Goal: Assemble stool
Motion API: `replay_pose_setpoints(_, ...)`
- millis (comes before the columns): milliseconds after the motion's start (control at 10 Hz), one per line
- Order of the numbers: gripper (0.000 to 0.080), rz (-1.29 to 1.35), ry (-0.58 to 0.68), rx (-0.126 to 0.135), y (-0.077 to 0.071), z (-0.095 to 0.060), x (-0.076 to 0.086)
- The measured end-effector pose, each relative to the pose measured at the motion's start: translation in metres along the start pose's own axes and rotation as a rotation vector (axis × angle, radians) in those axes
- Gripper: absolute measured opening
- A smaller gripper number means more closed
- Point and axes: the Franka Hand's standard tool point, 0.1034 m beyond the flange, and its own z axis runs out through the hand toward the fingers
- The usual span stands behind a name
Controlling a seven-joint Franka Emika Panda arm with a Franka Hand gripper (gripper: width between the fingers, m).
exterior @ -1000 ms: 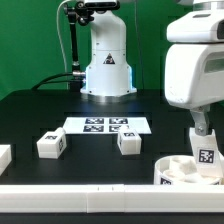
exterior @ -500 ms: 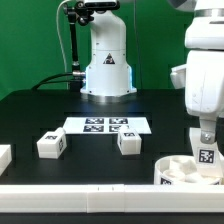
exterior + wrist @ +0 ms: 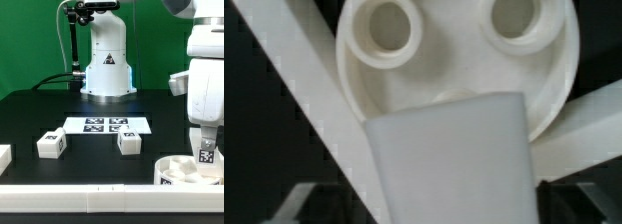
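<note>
The round white seat (image 3: 178,172) lies at the front of the exterior view's right, and in the wrist view the seat (image 3: 446,80) shows two round holes. A tagged white leg (image 3: 207,156) stands upright on it. My gripper (image 3: 205,140) comes straight down over this leg. In the wrist view the leg (image 3: 452,150) stands between the dark fingers (image 3: 304,205), with a gap only on the left; the gripper (image 3: 452,208) is wide open. Two more tagged legs (image 3: 52,145) (image 3: 128,142) rest on the black table.
The marker board (image 3: 106,126) lies flat mid-table before the robot's white base (image 3: 107,60). A white block (image 3: 4,157) sits at the left edge. A long white bar (image 3: 90,200) runs along the front. White bars (image 3: 304,90) cross behind the seat in the wrist view.
The arm has turned the gripper and settled lower over the standing leg. The jaws have stayed wide open. The loose legs have not moved.
</note>
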Motion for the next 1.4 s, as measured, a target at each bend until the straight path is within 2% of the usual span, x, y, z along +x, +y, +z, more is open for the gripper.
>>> replay_pose_setpoints(100, 0.0391, 0.001, 0.0, 0.0, 0.0002, 0.0001, -0.0004)
replay_pose_setpoints(200, 0.034, 0.001, 0.002, -0.001, 0.0006, -0.0012, 0.0002)
replay_pose_setpoints(500, 0.034, 0.034, 0.002, -0.001, 0.0008, -0.0013, 0.0001)
replay_pose_setpoints(1000, 0.034, 0.421, 0.004, 0.001, 0.0006, -0.001, 0.0001)
replay_pose_setpoints(1400, 0.034, 0.944, 0.023, 0.006, 0.0017, -0.0001, 0.0004)
